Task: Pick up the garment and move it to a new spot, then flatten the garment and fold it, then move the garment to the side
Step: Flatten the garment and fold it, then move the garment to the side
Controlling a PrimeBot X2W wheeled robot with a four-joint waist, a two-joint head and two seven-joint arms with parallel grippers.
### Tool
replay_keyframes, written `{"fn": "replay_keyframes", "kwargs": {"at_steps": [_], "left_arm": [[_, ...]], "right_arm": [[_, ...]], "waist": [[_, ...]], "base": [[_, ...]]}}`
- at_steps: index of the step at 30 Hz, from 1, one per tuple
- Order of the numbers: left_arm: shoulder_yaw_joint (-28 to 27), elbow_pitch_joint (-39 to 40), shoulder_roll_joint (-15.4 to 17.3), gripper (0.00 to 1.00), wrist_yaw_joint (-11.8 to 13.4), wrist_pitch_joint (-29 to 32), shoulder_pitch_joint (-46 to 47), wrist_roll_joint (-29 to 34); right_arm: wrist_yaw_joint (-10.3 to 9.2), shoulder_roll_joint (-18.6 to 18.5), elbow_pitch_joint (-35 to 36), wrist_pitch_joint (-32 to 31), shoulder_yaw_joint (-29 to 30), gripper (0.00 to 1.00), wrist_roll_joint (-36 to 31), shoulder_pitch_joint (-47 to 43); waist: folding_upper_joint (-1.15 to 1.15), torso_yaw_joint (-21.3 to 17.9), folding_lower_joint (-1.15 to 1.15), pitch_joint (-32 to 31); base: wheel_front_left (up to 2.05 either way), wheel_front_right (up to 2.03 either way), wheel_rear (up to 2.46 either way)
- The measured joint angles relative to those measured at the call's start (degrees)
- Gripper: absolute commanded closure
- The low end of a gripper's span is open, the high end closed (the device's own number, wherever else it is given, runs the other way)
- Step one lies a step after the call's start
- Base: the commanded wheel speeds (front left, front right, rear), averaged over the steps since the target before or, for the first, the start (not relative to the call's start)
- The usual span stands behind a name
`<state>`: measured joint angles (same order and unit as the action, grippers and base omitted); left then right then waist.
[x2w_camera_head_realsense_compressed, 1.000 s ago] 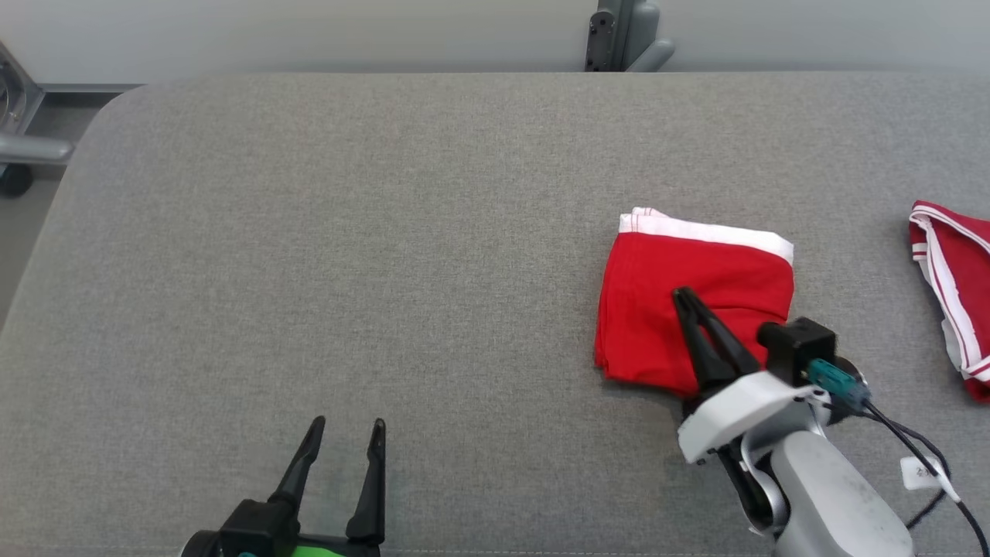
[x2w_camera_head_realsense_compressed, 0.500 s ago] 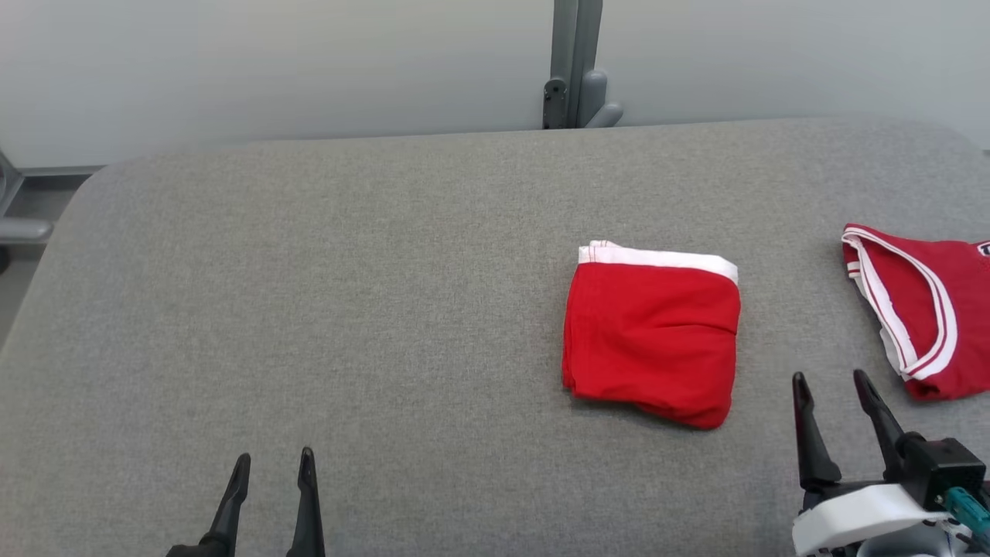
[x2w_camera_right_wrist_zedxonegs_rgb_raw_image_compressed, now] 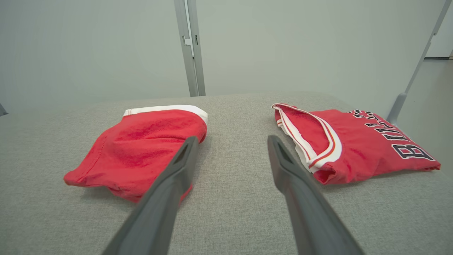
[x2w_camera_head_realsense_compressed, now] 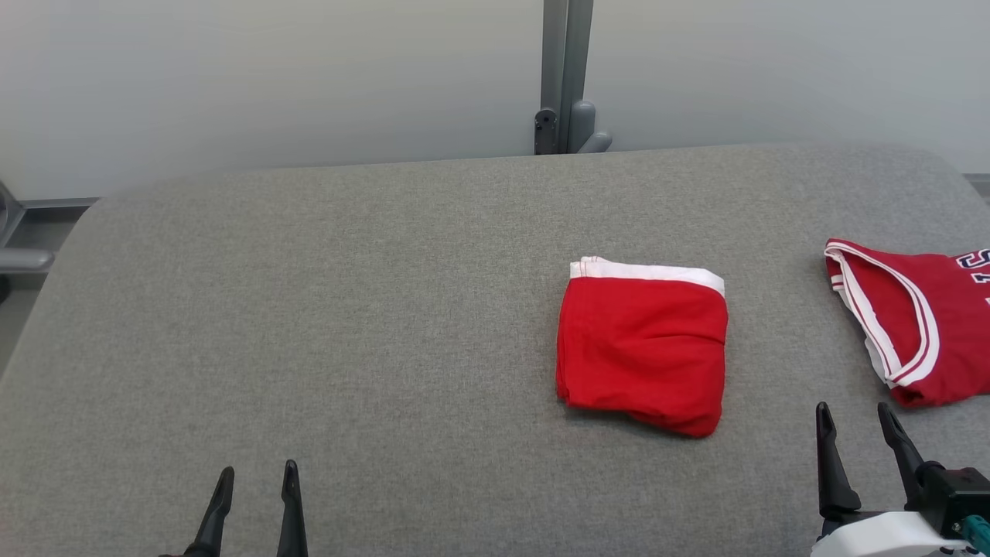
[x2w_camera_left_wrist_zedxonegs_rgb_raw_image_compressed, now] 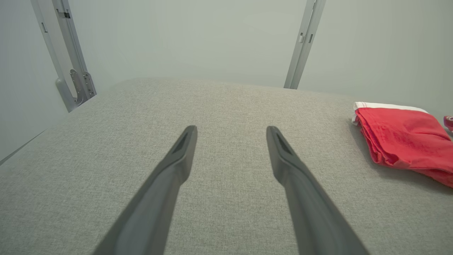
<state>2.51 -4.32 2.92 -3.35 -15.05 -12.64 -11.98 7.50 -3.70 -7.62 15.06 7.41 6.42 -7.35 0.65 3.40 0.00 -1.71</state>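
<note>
Grey padded table (x2w_camera_head_realsense_compressed: 309, 325), folded red garment (x2w_camera_head_realsense_compressed: 642, 352), red jersey (x2w_camera_head_realsense_compressed: 909, 329) nearby

Black letters with white outline on the red jersey (x2w_camera_right_wrist_zedxonegs_rgb_raw_image_compressed: 357, 152), reading BULL, one more letter at the far end (maybe an S) too squeezed to read, same lettering cut off at head view's edge
</note>
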Motion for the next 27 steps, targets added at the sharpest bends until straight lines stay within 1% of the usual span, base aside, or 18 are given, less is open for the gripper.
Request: {"fn": "replay_keyframes", "kwargs": {"at_steps": [10,12,14,16,18,19,22,24,27], "left_arm": [[0.08,-0.13,0.00,0.00,-0.21,0.00,-0.03,-0.01],[0.12,-0.05,0.00,0.00,-0.20,-0.01,-0.03,-0.08],[0.09,0.20,0.00,0.00,-0.11,0.00,-0.03,-0.29],[0.57,0.29,0.00,0.00,-0.11,-0.01,-0.02,-0.35],[1.18,0.45,-0.01,0.00,-0.11,-0.01,0.10,-0.35],[1.33,0.49,-0.01,0.00,-0.11,-0.01,0.31,-0.35],[1.93,0.53,0.00,0.00,-0.11,-0.01,1.76,-0.34],[2.49,0.35,-0.01,0.00,-0.12,0.00,2.82,-0.22],[3.20,-0.02,-0.01,0.00,-0.26,0.00,4.32,0.02]], "right_arm": [[0.00,0.16,-0.38,0.00,0.19,0.00,0.21,0.07],[-0.01,0.21,-2.53,0.01,-0.09,0.00,4.01,0.63],[-0.02,-0.03,-4.92,-1.08,-2.15,0.00,8.78,1.90],[0.00,-1.23,-5.94,-5.14,-3.48,0.00,13.76,5.51],[-0.03,-3.48,-6.70,-12.02,-5.33,0.00,18.79,9.57],[-0.02,-4.04,-6.93,-14.84,-6.20,0.00,21.26,11.39],[-0.02,-3.82,-9.50,-22.87,-6.67,0.00,27.91,17.95],[-0.02,-4.12,-12.23,-26.33,-7.33,0.00,29.53,21.80],[-0.02,-4.38,-17.51,-29.14,-7.58,0.00,29.66,25.99]], "waist": [[0.00,0.46,0.00,0.42],[0.00,0.54,0.00,0.55],[0.00,0.47,0.00,0.82],[0.00,0.33,0.00,1.28],[0.00,0.21,0.00,2.04],[0.00,0.17,0.00,2.55],[0.00,0.06,0.00,4.42],[0.00,0.02,0.00,5.84],[0.00,0.14,0.00,7.86]], "base": [[0.00,0.00,0.00],[0.00,0.00,0.00],[0.00,0.00,0.00],[0.00,0.00,0.00],[0.00,0.00,0.00],[0.00,0.00,0.00],[0.00,0.00,0.00],[0.00,0.00,0.00],[0.00,0.00,0.00]]}}
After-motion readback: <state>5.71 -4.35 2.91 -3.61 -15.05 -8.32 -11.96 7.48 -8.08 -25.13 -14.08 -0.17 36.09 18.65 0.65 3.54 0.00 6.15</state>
